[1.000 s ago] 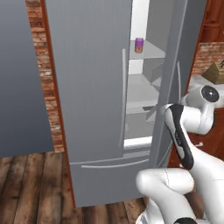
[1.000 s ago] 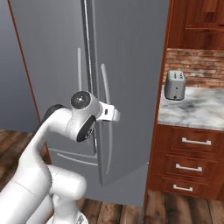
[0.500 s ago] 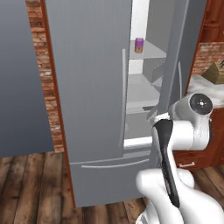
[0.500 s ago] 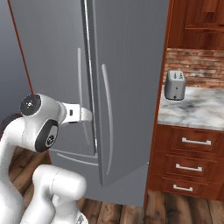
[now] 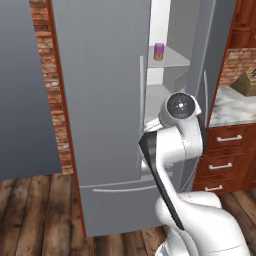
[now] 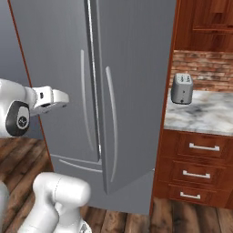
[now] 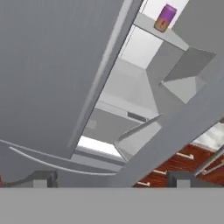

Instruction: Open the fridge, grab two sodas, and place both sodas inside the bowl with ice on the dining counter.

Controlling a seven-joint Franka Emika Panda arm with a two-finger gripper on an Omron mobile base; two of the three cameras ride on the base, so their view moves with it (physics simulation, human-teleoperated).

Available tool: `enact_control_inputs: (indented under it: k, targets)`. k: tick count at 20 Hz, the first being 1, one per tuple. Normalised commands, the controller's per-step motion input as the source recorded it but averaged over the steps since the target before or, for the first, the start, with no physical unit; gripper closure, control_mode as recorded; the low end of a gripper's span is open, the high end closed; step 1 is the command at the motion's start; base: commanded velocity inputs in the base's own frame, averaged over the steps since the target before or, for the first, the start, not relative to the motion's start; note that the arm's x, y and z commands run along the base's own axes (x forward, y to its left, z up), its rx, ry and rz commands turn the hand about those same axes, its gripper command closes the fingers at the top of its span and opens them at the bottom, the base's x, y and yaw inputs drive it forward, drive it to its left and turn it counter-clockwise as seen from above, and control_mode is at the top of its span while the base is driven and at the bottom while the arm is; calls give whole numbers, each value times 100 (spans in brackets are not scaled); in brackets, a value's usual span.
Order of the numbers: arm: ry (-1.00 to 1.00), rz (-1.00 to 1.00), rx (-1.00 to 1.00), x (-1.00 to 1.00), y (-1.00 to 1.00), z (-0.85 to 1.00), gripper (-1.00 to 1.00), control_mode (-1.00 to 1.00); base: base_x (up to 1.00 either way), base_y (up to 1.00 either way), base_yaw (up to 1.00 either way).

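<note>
Claw (image 7: 109, 177) spread wide, pinching nothing, and I see the fridge (image 5: 105, 100) with one door ajar; purple soda can (image 7: 165, 18) on a shelf at one o'clock.

Fridge (image 5: 105, 100): top and interior upper shelves cut off by the frame; lower interior masked by the arm. Purple can (image 5: 159, 51): label too small to be read. Toaster (image 6: 181, 88): detail indistinct.
</note>
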Motion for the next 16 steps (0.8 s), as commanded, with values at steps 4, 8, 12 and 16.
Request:
enact_control_inputs:
  k: [4, 8, 12, 16]
  targets:
    - [0, 0, -12, 93, 6, 17, -100, -100, 0, 0, 0]
    - [0, 0, -11, 96, -1, 1, -100, -100, 0, 0, 0]
    - [0, 0, -8, 85, -4, 0, -100, -100, 0, 0, 0]
    - [0, 0, -3, 79, -11, -1, -100, -100, 0, 0, 0]
